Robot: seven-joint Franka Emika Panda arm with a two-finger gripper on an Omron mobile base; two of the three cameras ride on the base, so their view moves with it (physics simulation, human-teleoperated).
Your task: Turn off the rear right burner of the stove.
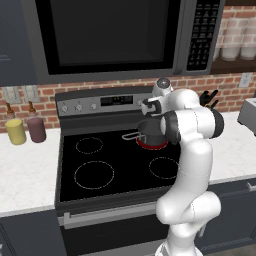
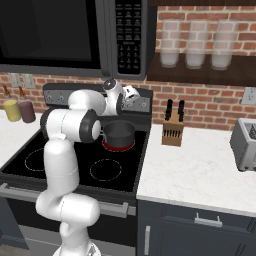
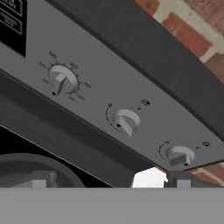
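Red glow marks the rear right burner (image 1: 151, 144) of the stove (image 1: 115, 170), where you see a dark pot (image 1: 151, 131) standing on it. Your gripper (image 1: 149, 106) hangs just before the steel control panel (image 3: 109, 105), facing three round knobs (image 3: 126, 120). Its fingertips (image 3: 177, 180) barely show, but you can tell that the fingers stand far apart.
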